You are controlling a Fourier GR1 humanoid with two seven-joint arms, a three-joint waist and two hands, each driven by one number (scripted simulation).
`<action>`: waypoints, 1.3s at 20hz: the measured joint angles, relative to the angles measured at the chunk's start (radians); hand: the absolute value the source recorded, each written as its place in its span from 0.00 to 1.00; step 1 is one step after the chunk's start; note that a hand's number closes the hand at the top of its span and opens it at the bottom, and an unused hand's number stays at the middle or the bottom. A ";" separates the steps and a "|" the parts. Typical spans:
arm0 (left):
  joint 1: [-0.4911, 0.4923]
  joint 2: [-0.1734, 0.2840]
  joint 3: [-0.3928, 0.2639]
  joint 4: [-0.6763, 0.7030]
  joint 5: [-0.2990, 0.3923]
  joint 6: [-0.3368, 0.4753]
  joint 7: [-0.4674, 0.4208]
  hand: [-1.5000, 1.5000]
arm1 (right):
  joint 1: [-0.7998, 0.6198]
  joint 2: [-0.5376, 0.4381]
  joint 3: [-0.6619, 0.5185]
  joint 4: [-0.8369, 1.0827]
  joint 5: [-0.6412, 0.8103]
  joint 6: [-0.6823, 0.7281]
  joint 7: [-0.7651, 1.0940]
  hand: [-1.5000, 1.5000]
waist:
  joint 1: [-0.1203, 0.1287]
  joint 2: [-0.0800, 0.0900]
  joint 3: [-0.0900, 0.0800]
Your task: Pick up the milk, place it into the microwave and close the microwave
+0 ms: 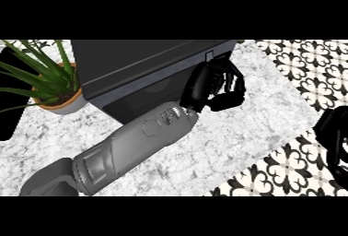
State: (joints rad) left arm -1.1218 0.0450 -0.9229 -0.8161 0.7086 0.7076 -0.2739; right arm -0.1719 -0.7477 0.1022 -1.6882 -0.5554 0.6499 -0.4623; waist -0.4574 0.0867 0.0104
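Marble in grey and white makes up the counter [231,138], which runs across the middle of the frame. At the upper centre we see the dark microwave [129,69], with its glossy front face turned toward the lower right. The milk shows nowhere in this view, so we cannot say where it sits (inside the microwave or hidden by the arm, we cannot tell).

From the lower left corner the grey left forearm [129,147] slants up to the centre. It ends in the left hand [204,87], which lies against the microwave's right front corner. Its fingers [234,85] are curled inward, and we make out no object within them.

At the right edge, a little below the middle, the right hand [333,138] is partly cut off, and we cannot tell whether it is open or closed.

A green plant [34,69] in a terracotta pot [65,103] stands at the upper left, just beside the microwave. Black-and-white patterned tiles [299,69] fill the upper right and lower right.
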 measured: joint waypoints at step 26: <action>-0.013 -0.047 0.221 -0.105 0.371 -0.122 0.023 1.00 | 0.137 -0.007 0.166 -0.223 -0.041 0.041 0.107 1.00 | 0.044 0.029 -0.007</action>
State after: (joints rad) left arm -1.1353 -0.0021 -0.7014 -0.9214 1.0800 0.5851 -0.2504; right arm -0.0346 -0.7543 0.2681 -1.9110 -0.5968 0.6905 -0.3553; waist -0.4133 0.1152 0.0030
